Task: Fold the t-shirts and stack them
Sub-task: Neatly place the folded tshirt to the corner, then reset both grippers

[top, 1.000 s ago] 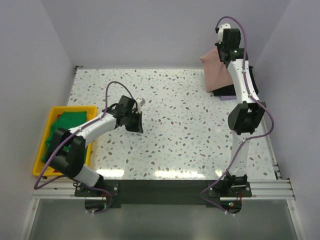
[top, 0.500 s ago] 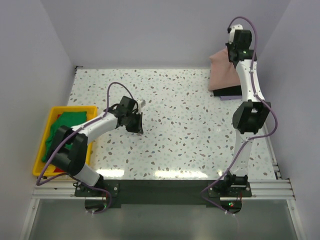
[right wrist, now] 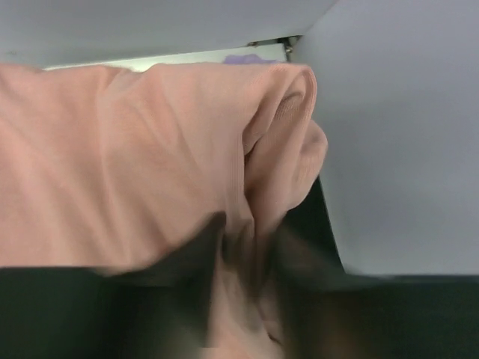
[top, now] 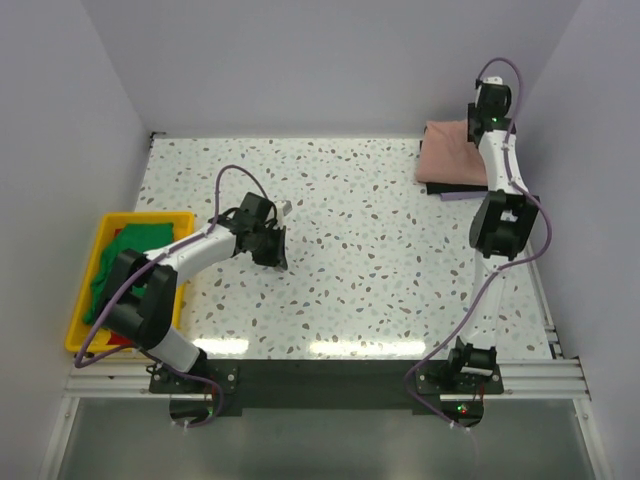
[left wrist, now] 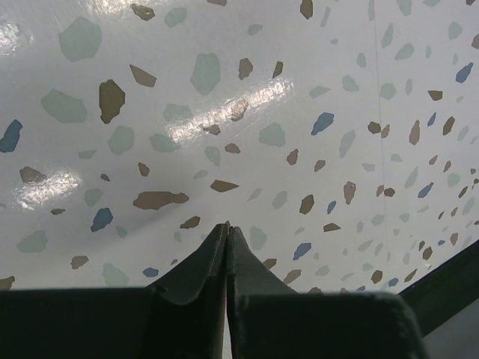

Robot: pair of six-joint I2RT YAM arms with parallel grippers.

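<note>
T-shirts sit at two ends of the speckled table (top: 400, 260). Loose ones are in the yellow bin (top: 84, 290) at its 9 o'clock edge, where a green garment (top: 135, 248) shows on top. Folded ones make a stack in the 1 o'clock corner. The top of that stack is the pink t-shirt (top: 448, 158). It lies flat over a dark layer (top: 465, 193), with a sliver of purple peeking out along the 6 o'clock edge.

The right arm reaches the full depth of the table to that corner, so it is much the nearer arm to the stack. The pink t-shirt spreads toward 9 o'clock from the right wrist, and its longer side appears to run 9 to 3. In the wrist view a bunched fold of pink cloth runs down between the fingers of the right gripper (right wrist: 243, 254), which is opening around it. To my eye, letting go and backing out toward 6 o'clock is what remains of this placement.

The left gripper (left wrist: 227, 228) hangs over bare table just toward 9 o'clock from centre, fingertips pressed together on nothing. The bin is near it at 8 o'clock and the stack is well apart at 2 o'clock.

The right arm covers the shirt's 3 o'clock edge. The right fingers are blurred, and the left arm hides part of the bin's contents
</note>
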